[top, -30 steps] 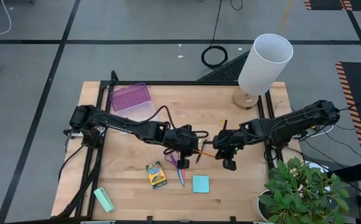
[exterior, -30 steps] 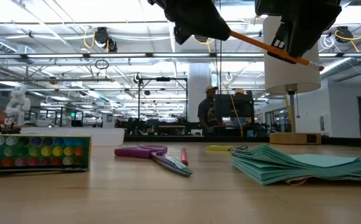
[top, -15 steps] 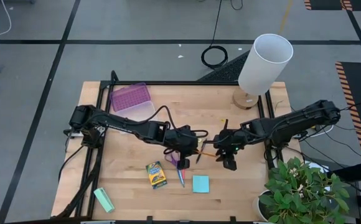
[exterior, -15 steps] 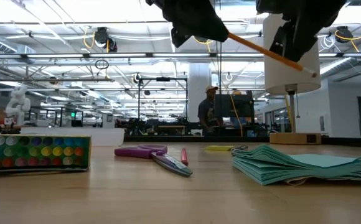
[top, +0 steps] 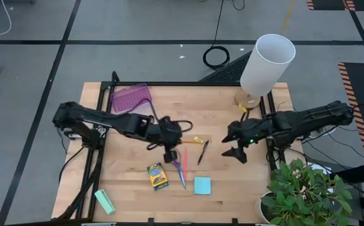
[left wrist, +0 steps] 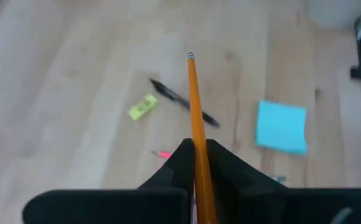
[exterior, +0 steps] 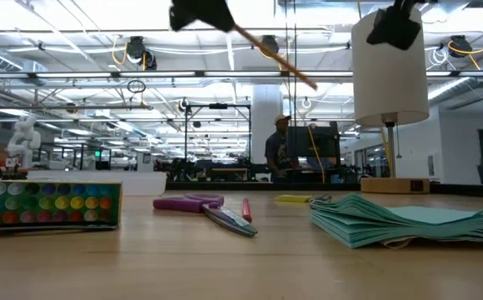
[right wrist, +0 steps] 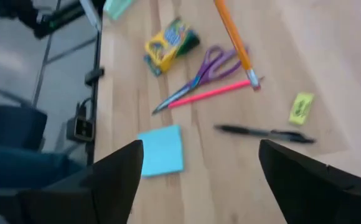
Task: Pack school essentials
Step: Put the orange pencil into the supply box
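the left pincer [left wrist: 196, 163] is clamping an orange pencil [left wrist: 195, 106] and holding it up off the desk [top: 125, 182], above the middle of the clutter; from the low view the pencil is slanting down out of the pincer with nothing under it. the right pincer [right wrist: 196, 171] is hanging with its fingers spread wide and nothing between them, near the right side of the desk, below the white lamp [top: 267, 64].

so the step in hand looks like carrying one pencil off to be packed. the likeliest home for it (my guess only) is the purple case [top: 130, 98] sitting at the far left corner of the desk, and i can't tell from here how open it is. the next move is calling for a swing of the left arm over that case and a lowering that lines the long pencil up with it before letting go.

plenty is lying unpacked: the purple-handled scissors [right wrist: 206, 70] beside a red pen [right wrist: 211, 93], a black pen [right wrist: 264, 133], a small yellow piece [right wrist: 301, 107], the crayon box [top: 157, 176] and the cyan sticky-note pad [top: 202, 185].
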You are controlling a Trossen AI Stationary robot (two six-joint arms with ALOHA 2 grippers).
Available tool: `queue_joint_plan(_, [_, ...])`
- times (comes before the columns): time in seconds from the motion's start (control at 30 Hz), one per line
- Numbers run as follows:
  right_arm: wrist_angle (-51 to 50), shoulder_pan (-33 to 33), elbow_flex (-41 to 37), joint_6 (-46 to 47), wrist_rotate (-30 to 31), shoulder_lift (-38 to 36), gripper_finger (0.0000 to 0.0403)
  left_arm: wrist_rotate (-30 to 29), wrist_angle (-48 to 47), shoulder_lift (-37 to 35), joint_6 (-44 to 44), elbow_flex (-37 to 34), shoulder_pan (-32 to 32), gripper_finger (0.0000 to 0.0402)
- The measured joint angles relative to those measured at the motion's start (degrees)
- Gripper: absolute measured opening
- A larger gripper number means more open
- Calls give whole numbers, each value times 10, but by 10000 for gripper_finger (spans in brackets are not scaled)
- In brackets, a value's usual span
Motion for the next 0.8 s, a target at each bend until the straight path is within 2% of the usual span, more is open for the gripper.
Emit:
queue_joint_plan(0.1, [10, 0, 0, -6, 27, -27, 309, -24, -58, -39, -15, 0, 0, 16])
queue_joint_plan(0.27, [16, 0, 0, -37, 71, -58, 299, -67, -117, -96, -53, 0, 3, 22])
queue_joint_plan(0.43, [23, -4, 0, -75, 103, -73, 289, -108, -195, -150, -92, 0, 16, 22])
queue_joint_plan(0.63, [29, -4, 0, -94, 136, -78, 272, -140, -307, -207, -100, -7, 46, 17])
queue_joint_plan(0.8, [36, -6, 0, -95, 192, -75, 256, -144, -303, -281, -103, -67, 71, 23])
